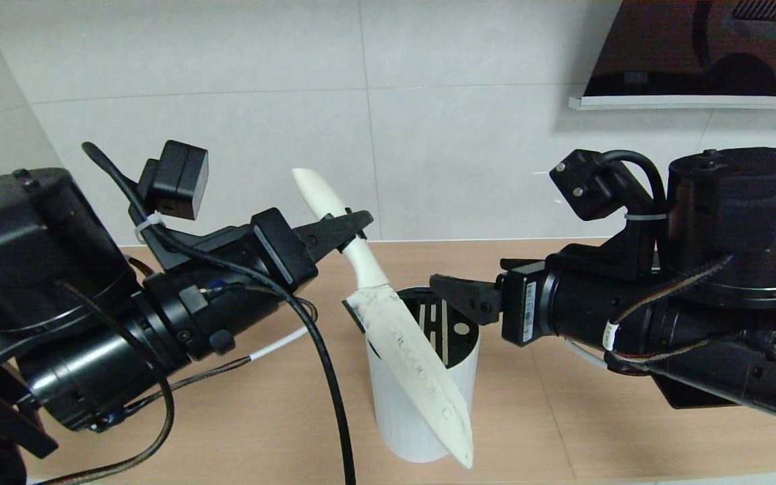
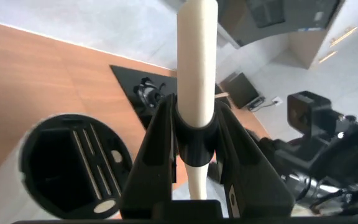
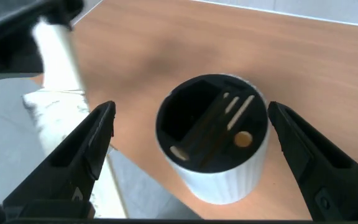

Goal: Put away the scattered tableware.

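- Left gripper (image 1: 354, 230) is clamped tight on the handle of the white knife (image 1: 378, 296); my left wrist view shows both fingers (image 2: 166, 134) pinching the round handle (image 2: 197, 62) with no gap
- The knife hangs tilted in the air on the holder's left and near side, with its handle end up above the holder and towards the wall
- Its blade slants down across the front of the holder (image 1: 391, 404), outside it, and I cannot tell if the blade touches the white wall
- From the right wrist view the knife (image 3: 58, 59) sits just beside the holder (image 3: 229, 180), not in any slot
- Right gripper (image 1: 469, 296) has its jaws spread wide with nothing in them; it hovers at the holder's right, about level with the rim, and in its own view (image 3: 191, 115) the holder lies between the two fingers
- The holder stands upright on the wooden counter (image 1: 597, 417), its black slotted top (image 2: 67, 174) open
- A tiled wall (image 1: 428, 135) rises behind the holder
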You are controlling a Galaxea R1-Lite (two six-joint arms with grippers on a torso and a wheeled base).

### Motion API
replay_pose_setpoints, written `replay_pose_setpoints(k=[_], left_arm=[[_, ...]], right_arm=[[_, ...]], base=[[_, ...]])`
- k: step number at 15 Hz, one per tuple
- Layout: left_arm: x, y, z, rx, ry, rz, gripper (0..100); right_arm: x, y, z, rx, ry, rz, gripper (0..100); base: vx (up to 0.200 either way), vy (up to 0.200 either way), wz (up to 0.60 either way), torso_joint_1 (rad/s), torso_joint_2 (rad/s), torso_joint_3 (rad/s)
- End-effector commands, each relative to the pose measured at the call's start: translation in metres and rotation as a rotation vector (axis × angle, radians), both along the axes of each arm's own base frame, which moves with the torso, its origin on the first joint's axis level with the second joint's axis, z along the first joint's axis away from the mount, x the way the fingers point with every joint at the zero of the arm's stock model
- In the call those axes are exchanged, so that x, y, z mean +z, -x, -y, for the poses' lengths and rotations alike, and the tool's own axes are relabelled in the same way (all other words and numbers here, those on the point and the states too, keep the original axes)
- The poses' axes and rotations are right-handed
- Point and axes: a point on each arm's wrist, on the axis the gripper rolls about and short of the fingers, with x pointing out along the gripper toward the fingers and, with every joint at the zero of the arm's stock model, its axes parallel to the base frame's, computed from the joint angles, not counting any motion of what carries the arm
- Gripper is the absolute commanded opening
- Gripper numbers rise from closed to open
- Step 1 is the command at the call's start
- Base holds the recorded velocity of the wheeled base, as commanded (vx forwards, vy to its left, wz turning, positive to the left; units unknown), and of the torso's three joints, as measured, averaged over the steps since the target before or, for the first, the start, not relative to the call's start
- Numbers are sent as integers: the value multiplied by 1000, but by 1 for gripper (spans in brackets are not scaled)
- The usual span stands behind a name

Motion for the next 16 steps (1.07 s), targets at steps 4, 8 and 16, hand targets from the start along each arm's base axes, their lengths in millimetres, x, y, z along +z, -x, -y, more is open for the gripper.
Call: replay_pose_setpoints(k=[4,8,16], left_arm=[[54,8,-11,190,-11,71,0],[75,-7,-1,340,-139,210,0],[48,-13,36,501,-287,390,0]], right_arm=[[1,-2,3,-15,-3,4,100],[1,-7,8,-37,-2,5,100],[-2,-10,8,-46,6,-2,100]], base=[[0,0,0,0,0,0],[0,0,0,0,0,0],[0,0,0,0,0,0]])
